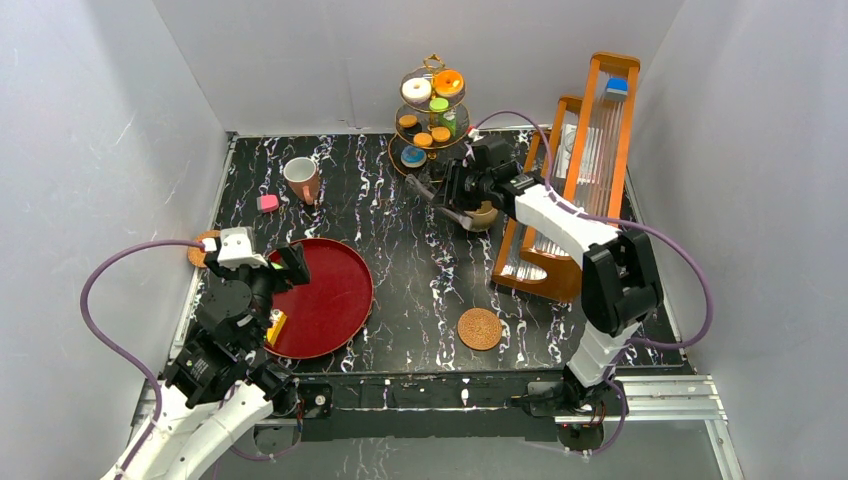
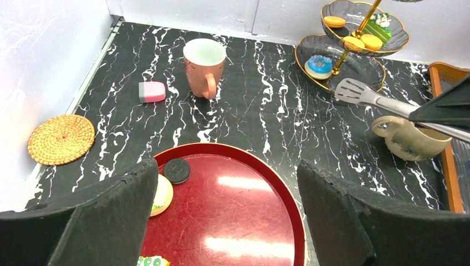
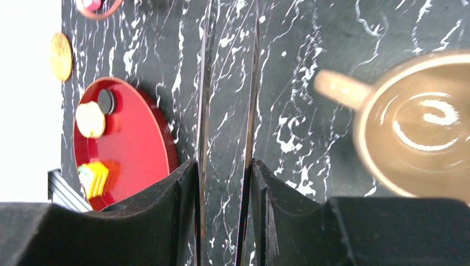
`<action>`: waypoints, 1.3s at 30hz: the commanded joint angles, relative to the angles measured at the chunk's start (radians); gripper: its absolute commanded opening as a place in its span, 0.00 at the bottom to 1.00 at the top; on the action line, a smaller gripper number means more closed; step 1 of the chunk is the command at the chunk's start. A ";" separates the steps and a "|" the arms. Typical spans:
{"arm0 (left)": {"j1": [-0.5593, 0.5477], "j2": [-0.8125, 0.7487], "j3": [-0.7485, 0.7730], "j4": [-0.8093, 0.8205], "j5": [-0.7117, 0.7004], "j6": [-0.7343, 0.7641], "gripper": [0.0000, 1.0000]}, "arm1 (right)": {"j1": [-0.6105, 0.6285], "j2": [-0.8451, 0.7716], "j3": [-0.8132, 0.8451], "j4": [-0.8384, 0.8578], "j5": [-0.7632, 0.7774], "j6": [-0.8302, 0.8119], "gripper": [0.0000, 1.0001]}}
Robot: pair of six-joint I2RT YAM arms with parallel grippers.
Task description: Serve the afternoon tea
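Observation:
The gold three-tier stand (image 1: 432, 110) at the back holds several toy pastries, among them a blue donut (image 2: 320, 65). My right gripper (image 1: 462, 185) (image 3: 224, 183) is shut on the tongs (image 2: 363, 93) (image 3: 202, 83), just left of the beige mug (image 1: 483, 215) (image 3: 421, 127), tong tips pointing toward the stand. A pinkish mug with a white inside (image 1: 302, 178) (image 2: 204, 66) stands at the back left, with a pink pastry (image 2: 152, 91) beside it. My left gripper (image 1: 285, 262) (image 2: 227, 216) hangs open over the red tray (image 2: 233, 149), nothing between its fingers.
On the tray lie a dark cookie (image 2: 177, 170), a cream cookie (image 2: 162, 194) and a yellow cake slice (image 3: 94, 178). One woven coaster (image 1: 203, 248) lies at the left edge, another (image 1: 479, 328) near the front. A wooden rack (image 1: 585, 150) stands at the right.

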 commanded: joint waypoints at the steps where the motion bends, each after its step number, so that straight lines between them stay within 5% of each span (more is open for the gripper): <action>1: -0.004 0.023 -0.006 0.022 -0.030 0.010 0.93 | 0.048 -0.133 -0.056 0.057 -0.054 -0.075 0.47; 17: -0.004 -0.005 -0.003 0.018 -0.068 0.005 0.92 | 0.356 -0.185 -0.139 0.243 0.037 -0.364 0.49; 28: -0.004 -0.069 -0.009 0.023 -0.075 -0.010 0.92 | 0.459 -0.019 -0.115 0.457 -0.089 -0.502 0.51; 39: -0.004 -0.114 -0.014 0.030 -0.073 -0.001 0.92 | 0.564 0.204 0.057 0.446 -0.063 -0.645 0.54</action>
